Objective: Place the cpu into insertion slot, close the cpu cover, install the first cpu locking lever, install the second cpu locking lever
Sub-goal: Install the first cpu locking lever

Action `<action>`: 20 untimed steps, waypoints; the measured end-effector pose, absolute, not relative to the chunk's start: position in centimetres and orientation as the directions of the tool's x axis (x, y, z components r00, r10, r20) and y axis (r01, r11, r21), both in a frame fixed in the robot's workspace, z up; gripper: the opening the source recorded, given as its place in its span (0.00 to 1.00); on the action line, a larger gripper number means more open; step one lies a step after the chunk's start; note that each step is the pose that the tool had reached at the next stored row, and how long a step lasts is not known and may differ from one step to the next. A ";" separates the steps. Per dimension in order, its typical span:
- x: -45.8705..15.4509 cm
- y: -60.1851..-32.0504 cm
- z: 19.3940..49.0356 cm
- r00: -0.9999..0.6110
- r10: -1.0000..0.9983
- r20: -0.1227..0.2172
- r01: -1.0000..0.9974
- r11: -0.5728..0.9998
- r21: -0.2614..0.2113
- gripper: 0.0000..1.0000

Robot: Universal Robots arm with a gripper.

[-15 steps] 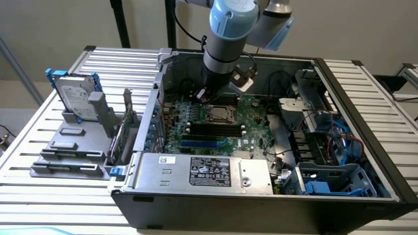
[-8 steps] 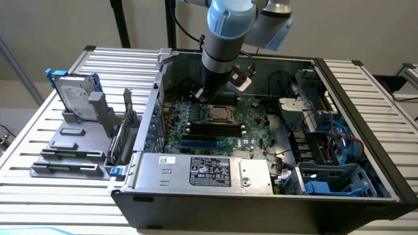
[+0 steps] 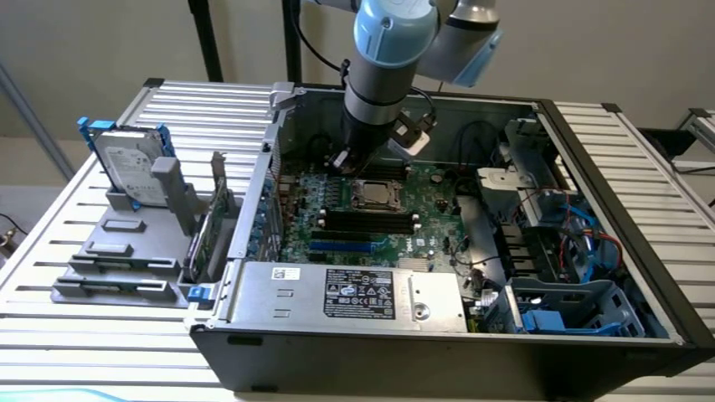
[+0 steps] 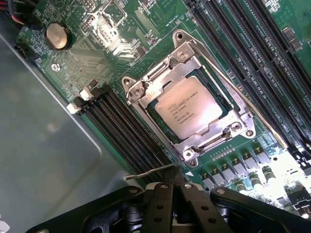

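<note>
Silver cpu (image 4: 189, 109), Intel Xeon print, seated under cpu cover (image 4: 184, 60); gripper (image 4: 177, 183) pinched together at locking lever (image 4: 150, 173).

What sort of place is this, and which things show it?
Probably a robotics lab bench for computer assembly: an open computer case on a slatted metal table, a robot arm over its motherboard.

Silver-faced cpu (image 4: 188, 107) lies flat, framed by the closed cpu cover (image 4: 206, 138)
</note>
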State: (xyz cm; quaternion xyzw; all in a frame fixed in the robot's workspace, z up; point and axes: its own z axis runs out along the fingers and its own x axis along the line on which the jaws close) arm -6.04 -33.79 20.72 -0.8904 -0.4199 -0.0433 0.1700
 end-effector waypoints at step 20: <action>-6.1 -33.8 20.9 0.644 0.733 0.220 0.763 -0.589 -0.266 0.11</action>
